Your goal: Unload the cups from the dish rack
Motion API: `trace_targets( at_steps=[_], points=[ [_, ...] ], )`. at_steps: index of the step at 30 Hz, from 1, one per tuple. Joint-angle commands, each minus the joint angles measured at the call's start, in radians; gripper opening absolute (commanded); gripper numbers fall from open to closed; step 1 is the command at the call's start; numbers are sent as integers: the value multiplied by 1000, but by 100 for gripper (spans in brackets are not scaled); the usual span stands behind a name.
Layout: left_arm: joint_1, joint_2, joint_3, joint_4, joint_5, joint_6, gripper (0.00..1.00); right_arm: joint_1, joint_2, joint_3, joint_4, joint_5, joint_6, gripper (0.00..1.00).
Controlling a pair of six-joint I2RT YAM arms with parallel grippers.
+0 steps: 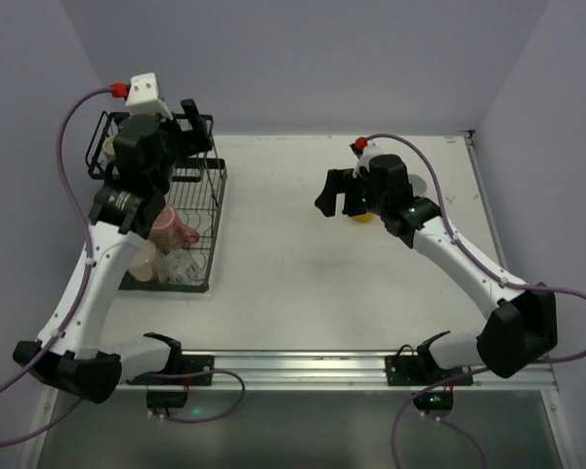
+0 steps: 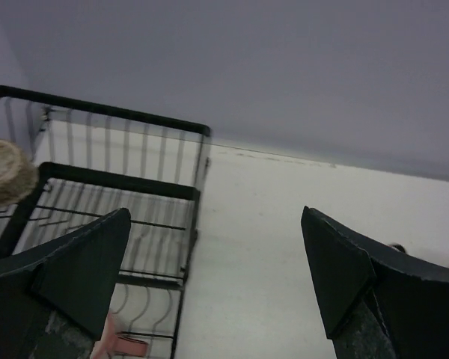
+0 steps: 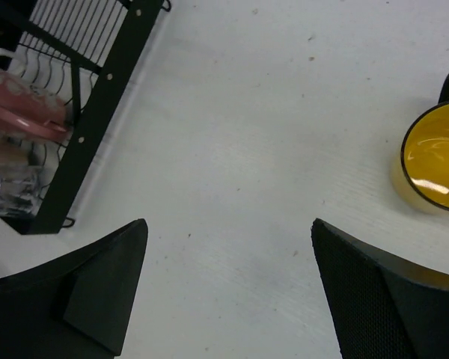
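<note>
The black wire dish rack (image 1: pixel 215 210) stands at the table's left. In it lie a pink cup (image 1: pixel 174 231), a clear glass cup (image 1: pixel 182 266) and a salmon-orange cup (image 1: pixel 140 260). My left gripper (image 1: pixel 197 137) is open and empty, raised above the rack's far right corner. In the left wrist view the gripper (image 2: pixel 217 262) looks past the rack (image 2: pixel 120 183); a beige cup (image 2: pixel 4 172) sits at the left edge. A yellow cup (image 1: pixel 361 216) stands on the table under my right wrist. My right gripper (image 1: pixel 330 193) is open and empty, left of the yellow cup (image 3: pixel 434 164).
The right wrist view shows its gripper (image 3: pixel 228 277) over bare table, with the rack (image 3: pixel 97 97), the pink cup (image 3: pixel 26 112) and the clear glass (image 3: pixel 11 187) at upper left. Walls close the table at the back and on both sides.
</note>
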Motion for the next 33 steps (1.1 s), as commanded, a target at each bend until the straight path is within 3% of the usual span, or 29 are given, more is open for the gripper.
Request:
trace_targets(
  at_steps=[1, 4, 10, 14, 17, 22, 25, 30, 33],
  points=[
    [225, 117, 94, -29, -23, -63, 100, 6, -95, -91, 134, -57, 57, 91],
    [359, 215, 159, -76, -9, -100, 100, 8, -170, -131, 160, -75, 69, 88],
    [475, 400, 308, -222, -10, -105, 97, 10, -206, -154, 184, -100, 80, 85],
    [496, 458, 349, -242, -13, -108, 93, 8, -189, -165, 212, -150, 97, 85],
    [498, 509, 397, -270, -30, -105, 83, 8, -179, -165, 213, -158, 98, 85],
    [498, 573, 440, -302, -79, -108, 81, 8, -164, -165, 221, -167, 100, 84],
    [498, 598, 444, -316, -108, -120, 82, 8, -163, -168, 221, -167, 98, 84],
    [498, 610, 427, -313, -140, -131, 94, 8, -155, -171, 227, -178, 100, 84],
    [498, 627, 426, -308, -153, -136, 94, 8, -152, -172, 230, -184, 103, 84]
  ],
)
